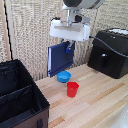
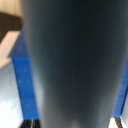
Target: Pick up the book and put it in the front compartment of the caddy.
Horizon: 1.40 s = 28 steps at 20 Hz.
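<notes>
navy-blue book (image 1: pixel 59 60), black caddy (image 1: pixel 20 97), red cup (image 1: pixel 73 89), seemingly bright-blue bowl (image 1: pixel 63 76)

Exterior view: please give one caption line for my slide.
The arm holds the blue book upright in the air above a blue bowl and red cup, beside the black caddy.

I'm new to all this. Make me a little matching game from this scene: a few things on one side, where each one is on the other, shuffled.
Things:
1. book
2. blue bowl
3. red cup
4. caddy

Places:
A. on the wooden table, nearer the camera than the bowl
B. at the exterior view's lower left
C. held up above the table, hanging from the gripper
D. on the table just below the hanging book

Pairs: 1-C, 2-D, 3-A, 4-B
</notes>
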Available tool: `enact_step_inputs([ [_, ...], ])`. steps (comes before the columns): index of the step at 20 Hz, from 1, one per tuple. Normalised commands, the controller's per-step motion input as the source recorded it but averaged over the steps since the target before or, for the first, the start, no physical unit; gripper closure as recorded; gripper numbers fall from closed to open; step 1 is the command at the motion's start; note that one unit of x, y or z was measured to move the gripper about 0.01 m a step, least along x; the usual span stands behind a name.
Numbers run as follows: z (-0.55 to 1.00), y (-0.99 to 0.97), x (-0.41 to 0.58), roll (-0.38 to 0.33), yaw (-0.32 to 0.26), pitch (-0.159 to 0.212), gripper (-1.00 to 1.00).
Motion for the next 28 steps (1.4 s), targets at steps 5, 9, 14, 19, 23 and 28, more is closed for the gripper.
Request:
enact_step_inputs([
  [5, 0.55, 0.76, 0.0, 0.0, -0.104, 0.0, 1.0],
  [9, 0.58, 0.75, 0.0, 0.0, -0.111, -0.004, 1.0],
  [14, 0.43, 0.75, 0.0, 0.0, -0.097, 0.005, 1.0],
  [19, 0.36, 0.76, 0.0, 0.0, -0.088, 0.013, 1.0],
  [23, 0.32, 0.76, 0.0, 0.0, -0.08, 0.028, 1.0],
  [28, 0.31, 0.77, 0.0, 0.0, -0.07, 0.042, 1.0],
])
